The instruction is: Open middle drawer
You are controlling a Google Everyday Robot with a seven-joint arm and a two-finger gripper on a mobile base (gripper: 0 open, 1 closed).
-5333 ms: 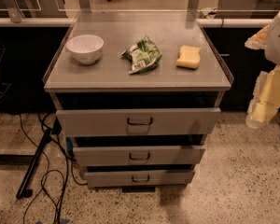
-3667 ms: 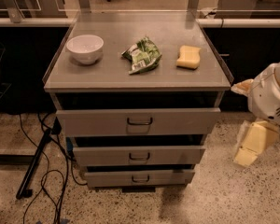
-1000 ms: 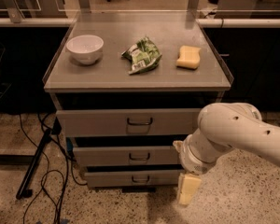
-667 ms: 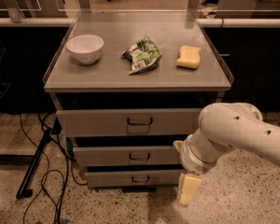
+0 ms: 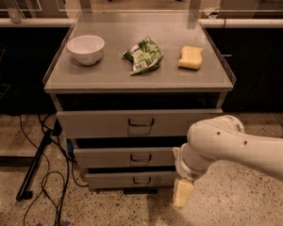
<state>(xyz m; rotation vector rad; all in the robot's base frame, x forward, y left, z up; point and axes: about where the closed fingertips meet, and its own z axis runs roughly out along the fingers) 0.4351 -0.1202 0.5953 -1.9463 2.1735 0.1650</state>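
Observation:
The middle drawer [image 5: 108, 157] is the grey flat front between the taller top front [image 5: 94, 123] and the shorter bottom front [image 5: 108, 180]. Its small dark loop handle [image 5: 140, 158] sits at the centre. A dark gap shows above each front. My gripper [image 5: 183, 193] hangs from the white arm [image 5: 226, 142] that reaches in from the right. It points down at the cabinet's lower right, beside the bottom front's right end, below and right of the middle handle. It touches no handle. The arm covers the right end of the middle drawer.
On the cabinet top [image 5: 108, 72] stand a white bowl [image 5: 86, 49], a green snack bag [image 5: 143, 55] and a yellow sponge [image 5: 191, 58]. Black cables and a dark stand leg [image 5: 35, 166] lie on the speckled floor at the left. Dark counters run behind.
Over the last seconds the arm has come down from the right side to the cabinet's lower right front. In the last second it has edged slightly left. The drawers have not moved.

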